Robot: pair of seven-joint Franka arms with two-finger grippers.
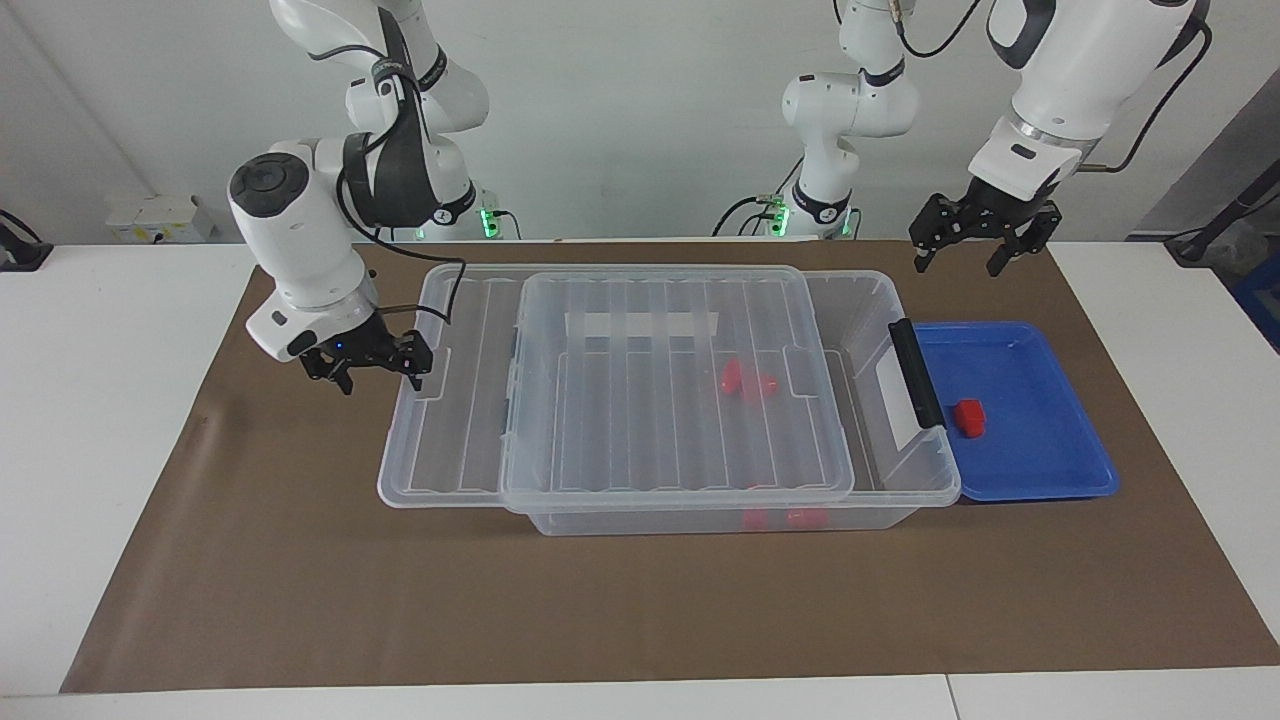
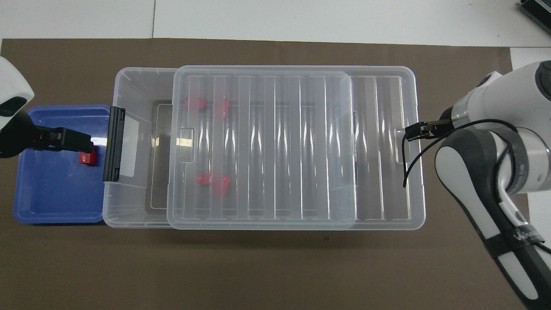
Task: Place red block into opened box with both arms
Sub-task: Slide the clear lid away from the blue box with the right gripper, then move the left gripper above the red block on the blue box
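The red block (image 1: 968, 417) lies in the blue tray (image 1: 1060, 478), just beside the clear box (image 1: 700, 518) at the left arm's end of the desk (image 1: 120, 420). The ribbed lid (image 1: 640, 440) sits partly slid toward the right arm's end, baring the box's latch end. The right end effector (image 1: 378, 367) is at the lid's end tab, fingers spread wide, while the left end effector (image 1: 978, 245) hovers open over the blue tray, holding nothing.
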